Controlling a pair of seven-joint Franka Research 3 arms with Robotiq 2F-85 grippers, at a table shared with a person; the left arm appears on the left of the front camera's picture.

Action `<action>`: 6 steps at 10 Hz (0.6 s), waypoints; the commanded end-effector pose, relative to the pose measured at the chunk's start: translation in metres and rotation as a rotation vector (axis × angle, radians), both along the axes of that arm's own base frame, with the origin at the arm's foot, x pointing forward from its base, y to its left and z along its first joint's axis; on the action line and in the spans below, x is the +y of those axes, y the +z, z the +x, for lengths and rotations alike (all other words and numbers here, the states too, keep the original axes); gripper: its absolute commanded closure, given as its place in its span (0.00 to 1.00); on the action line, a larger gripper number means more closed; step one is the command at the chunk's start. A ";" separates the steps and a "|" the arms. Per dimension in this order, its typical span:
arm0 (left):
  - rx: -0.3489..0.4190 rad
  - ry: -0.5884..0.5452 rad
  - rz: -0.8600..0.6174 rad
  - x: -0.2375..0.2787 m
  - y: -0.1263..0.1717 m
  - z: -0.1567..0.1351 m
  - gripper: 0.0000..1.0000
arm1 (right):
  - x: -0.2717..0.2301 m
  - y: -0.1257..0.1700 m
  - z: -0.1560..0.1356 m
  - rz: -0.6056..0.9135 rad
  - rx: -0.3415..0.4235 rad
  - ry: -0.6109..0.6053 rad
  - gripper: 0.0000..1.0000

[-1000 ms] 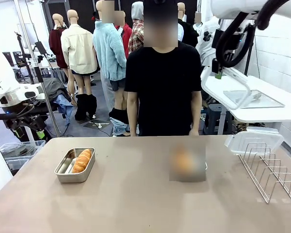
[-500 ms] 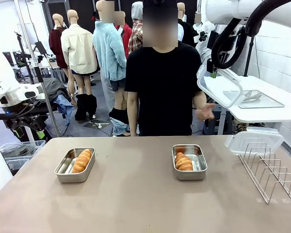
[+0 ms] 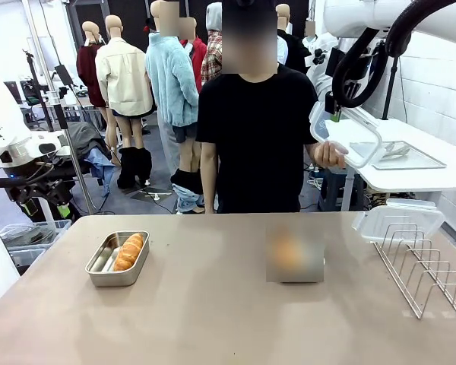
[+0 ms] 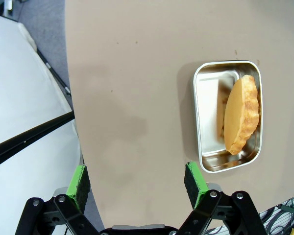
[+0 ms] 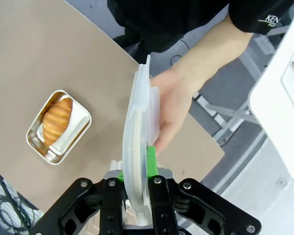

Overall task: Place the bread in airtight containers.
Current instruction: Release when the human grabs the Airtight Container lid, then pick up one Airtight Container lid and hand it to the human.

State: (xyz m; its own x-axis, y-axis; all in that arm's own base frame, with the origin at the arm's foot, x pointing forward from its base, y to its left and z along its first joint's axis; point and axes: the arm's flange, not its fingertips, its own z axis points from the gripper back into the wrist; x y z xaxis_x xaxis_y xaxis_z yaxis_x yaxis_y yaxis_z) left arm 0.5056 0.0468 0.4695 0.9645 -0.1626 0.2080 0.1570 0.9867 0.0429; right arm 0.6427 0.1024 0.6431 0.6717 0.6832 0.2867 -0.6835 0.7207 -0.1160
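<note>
Held item: clear plastic snap lid [image 5: 137,122], edge-on, clamped in right gripper [image 5: 136,171], raised far right; person's hand [image 5: 174,110] on it. Target: rectangular stainless-steel tin [image 5: 78,128] holding golden-brown ridged croissant [image 5: 56,120], on the table below, nearer and left of lid. Spare: left gripper [image 4: 137,178], wide apart, empty.

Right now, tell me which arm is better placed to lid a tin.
Likely right: the right hand is shut on the clear lid, which the person's hand also touches. The left hand hangs open and empty above the table, near the tin with a croissant.
</note>
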 end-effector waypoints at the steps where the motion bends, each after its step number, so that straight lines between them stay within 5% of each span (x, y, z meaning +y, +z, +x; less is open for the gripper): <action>1: -0.001 0.013 0.023 0.001 0.002 -0.002 0.00 | 0.001 0.002 -0.001 0.001 -0.001 0.000 1.00; 6: -0.001 0.013 0.023 0.001 0.002 -0.002 0.00 | 0.000 0.001 0.000 0.000 -0.001 0.000 0.94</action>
State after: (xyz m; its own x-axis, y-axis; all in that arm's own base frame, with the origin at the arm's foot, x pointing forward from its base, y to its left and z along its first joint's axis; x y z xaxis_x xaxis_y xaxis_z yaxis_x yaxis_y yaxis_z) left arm 0.5056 0.0468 0.4695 0.9645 -0.1625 0.2080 0.1570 0.9867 0.0429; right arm 0.6425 0.1023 0.6437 0.6715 0.6831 0.2874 -0.6833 0.7208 -0.1166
